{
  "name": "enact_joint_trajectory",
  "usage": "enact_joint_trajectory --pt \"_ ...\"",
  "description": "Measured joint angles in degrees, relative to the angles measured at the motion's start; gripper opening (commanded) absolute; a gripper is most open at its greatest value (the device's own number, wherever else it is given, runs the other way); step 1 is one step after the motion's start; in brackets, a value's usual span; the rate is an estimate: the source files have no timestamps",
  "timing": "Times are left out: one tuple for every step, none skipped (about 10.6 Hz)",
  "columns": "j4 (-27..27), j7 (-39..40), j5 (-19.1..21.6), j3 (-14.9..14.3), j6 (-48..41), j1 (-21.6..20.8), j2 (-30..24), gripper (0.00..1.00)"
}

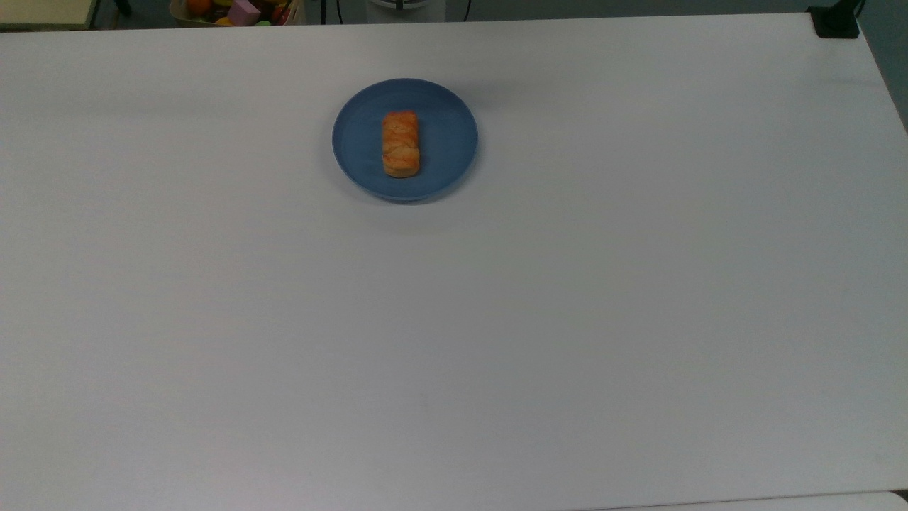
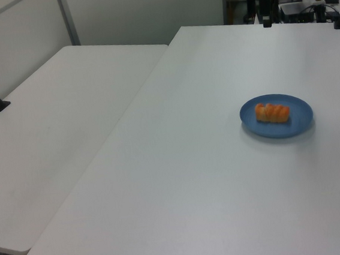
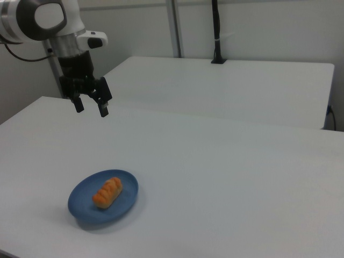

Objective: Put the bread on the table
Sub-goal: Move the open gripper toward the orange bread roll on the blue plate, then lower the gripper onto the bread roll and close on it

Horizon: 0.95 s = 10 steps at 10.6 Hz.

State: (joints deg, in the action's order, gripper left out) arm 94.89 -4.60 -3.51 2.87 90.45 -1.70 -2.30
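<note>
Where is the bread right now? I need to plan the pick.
The bread lies in the middle of the blue plate, which sits on the table toward the top view's upper centre.

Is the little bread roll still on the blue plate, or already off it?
On the plate. The bread lies flat near the middle of the blue plate, with blue rim all around it; the open gripper hangs apart, above the table.
</note>
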Motion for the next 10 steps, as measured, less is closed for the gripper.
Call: enact_joint_trajectory --pt "0.6 0.0 0.0 0.0 0.0 0.0 -0.1 1.00" --pt "1.7 0.0 0.0 0.1 0.0 -0.1 -0.4 1.00" --pt "4.0 0.0 0.0 0.4 1.1 -0.3 -1.5 1.00" --pt "6.6 0.0 0.0 0.5 2.9 -0.4 -2.8 1.00" --pt "9.1 0.0 0.0 0.5 4.5 -0.6 -4.0 1.00" --pt "12.0 0.0 0.0 0.4 7.1 -0.6 -4.9 1.00" --pt "15.0 0.0 0.0 0.4 11.1 -0.5 -5.1 1.00" --pt "18.6 0.0 0.0 0.4 16.1 -0.4 -5.1 1.00" --pt "22.0 0.0 0.0 0.4 20.2 -0.3 -4.9 1.00" --pt "24.7 0.0 0.0 0.4 23.3 -0.3 -4.7 1.00"
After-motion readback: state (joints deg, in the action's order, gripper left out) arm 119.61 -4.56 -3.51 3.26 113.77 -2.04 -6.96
